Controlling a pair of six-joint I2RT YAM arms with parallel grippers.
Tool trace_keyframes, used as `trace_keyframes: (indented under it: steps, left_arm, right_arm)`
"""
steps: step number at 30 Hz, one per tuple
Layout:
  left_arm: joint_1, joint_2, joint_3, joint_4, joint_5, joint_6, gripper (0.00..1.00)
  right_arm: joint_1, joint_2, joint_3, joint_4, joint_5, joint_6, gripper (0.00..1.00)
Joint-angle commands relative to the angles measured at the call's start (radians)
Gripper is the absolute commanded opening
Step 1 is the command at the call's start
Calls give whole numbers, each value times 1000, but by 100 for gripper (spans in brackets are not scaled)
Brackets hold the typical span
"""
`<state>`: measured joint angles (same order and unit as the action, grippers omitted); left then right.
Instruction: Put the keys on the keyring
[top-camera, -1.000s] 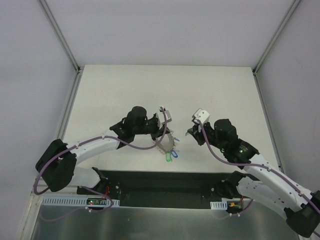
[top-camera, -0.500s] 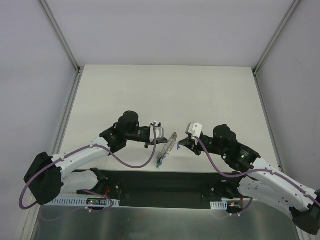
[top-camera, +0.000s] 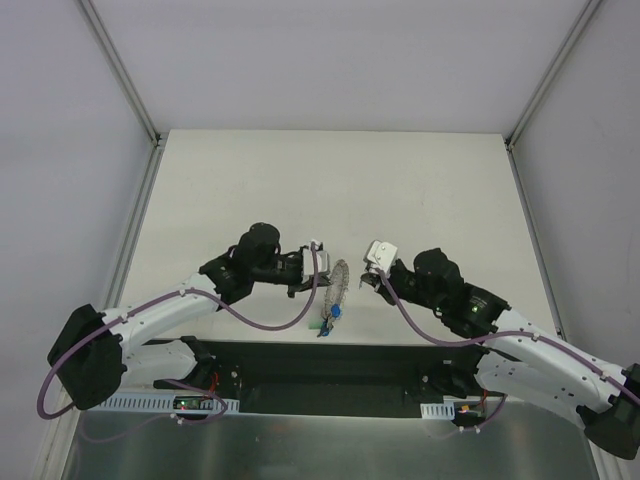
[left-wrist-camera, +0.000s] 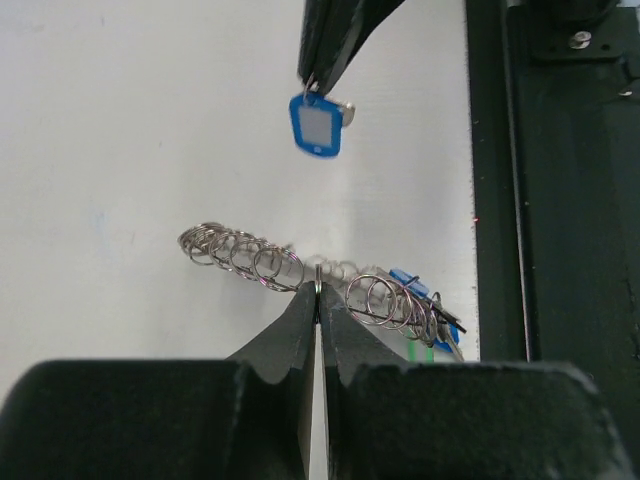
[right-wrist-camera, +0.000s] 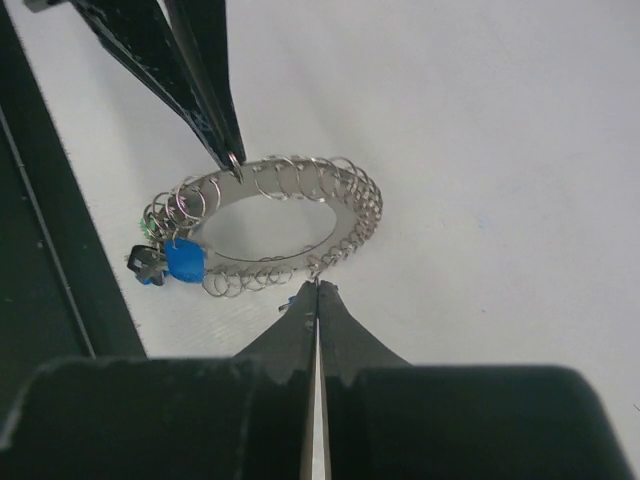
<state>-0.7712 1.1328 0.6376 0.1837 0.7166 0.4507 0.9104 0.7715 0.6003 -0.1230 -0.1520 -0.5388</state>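
Observation:
The keyring (top-camera: 339, 285), a silvery ring edged with many small wire loops, hangs above the table between both grippers. My left gripper (top-camera: 322, 262) is shut on one loop of it, as the left wrist view (left-wrist-camera: 318, 292) shows. Blue, green and dark keys (top-camera: 327, 318) hang on the ring's near end (right-wrist-camera: 172, 258). My right gripper (top-camera: 366, 276) is shut on a blue-tagged key (left-wrist-camera: 316, 125), and its tips (right-wrist-camera: 318, 285) are just clear of the ring's right edge (right-wrist-camera: 350, 235). The left fingers (right-wrist-camera: 205, 90) pinch the ring's left side.
The black base plate (top-camera: 330, 365) runs along the table's near edge, close below the hanging keys. It shows as a dark band (left-wrist-camera: 560, 200) at the right of the left wrist view. White table (top-camera: 320, 190) lies beyond the grippers.
The left gripper has held the keyring off the table and moved a little towards the near edge. The right gripper has moved left until its tips are near the ring's edge.

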Motion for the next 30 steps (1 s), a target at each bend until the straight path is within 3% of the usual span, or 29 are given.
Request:
trace_keyframes:
  steps: [1,5,11,17,23,30]
  left_arm:
    - [4,-65,108,-241,-261,-122,0]
    - [4,-148,201,-587,-521,-193,0]
    - [4,-168,267,-849,-609,-196,0]
    - [4,123,385,-876,-568,-161,0]
    - [4,522,571,-876,-530,-121,0]
    - [3,775,729,-871,-496,-112,0]
  right_arm:
    - [4,5,13,48,194,25,1]
    - [5,18,21,40,215,39,1]
    - [4,34,29,31,221,49,1]
    - [5,37,27,22,241,53,1]
    - [4,49,29,17,269,54,1]
    - [4,61,29,16,295,54,1]
